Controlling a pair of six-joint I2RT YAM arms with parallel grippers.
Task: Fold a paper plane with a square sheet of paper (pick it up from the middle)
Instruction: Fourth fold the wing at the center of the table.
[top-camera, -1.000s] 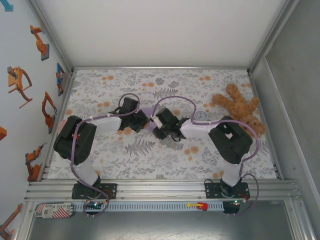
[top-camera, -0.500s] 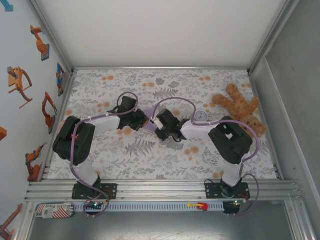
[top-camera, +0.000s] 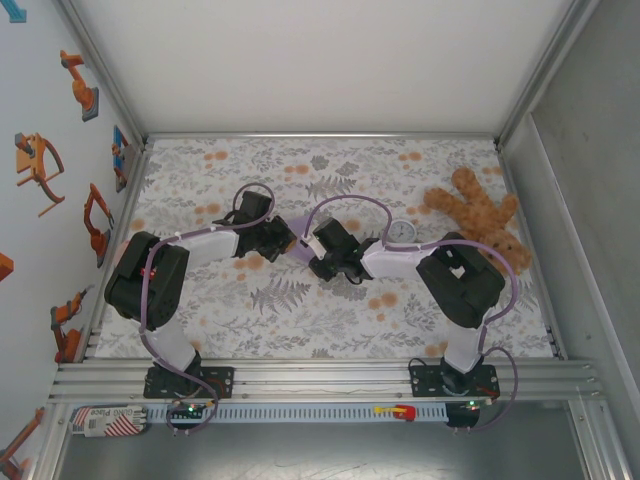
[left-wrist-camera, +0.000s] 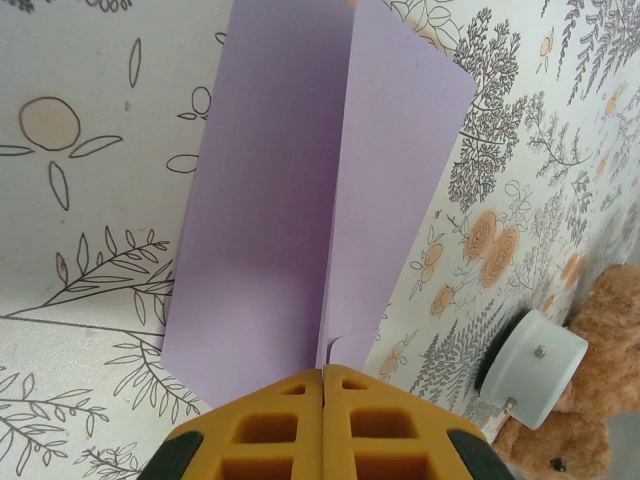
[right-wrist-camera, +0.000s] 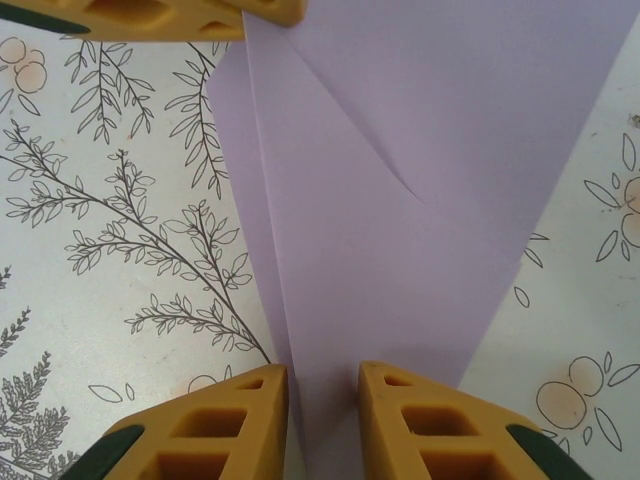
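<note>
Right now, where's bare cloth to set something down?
Free: far strip of cloth along the back rail; near-centre patch before the front rail. Crowded: centre, left end effector and right end effector at the paper; right side, bear and dial.

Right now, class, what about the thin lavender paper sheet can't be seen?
Top view: thin lavender paper sheet mostly under left gripper and right gripper.
Left wrist view: near end behind the shut left gripper.
Right wrist view: far part cut by the top edge.

One left arm (top-camera: 200, 243), one right arm (top-camera: 400, 258), one lavender sheet of paper (left-wrist-camera: 270, 200), one teddy bear (top-camera: 480, 225), one white dial (top-camera: 402, 231)
</note>
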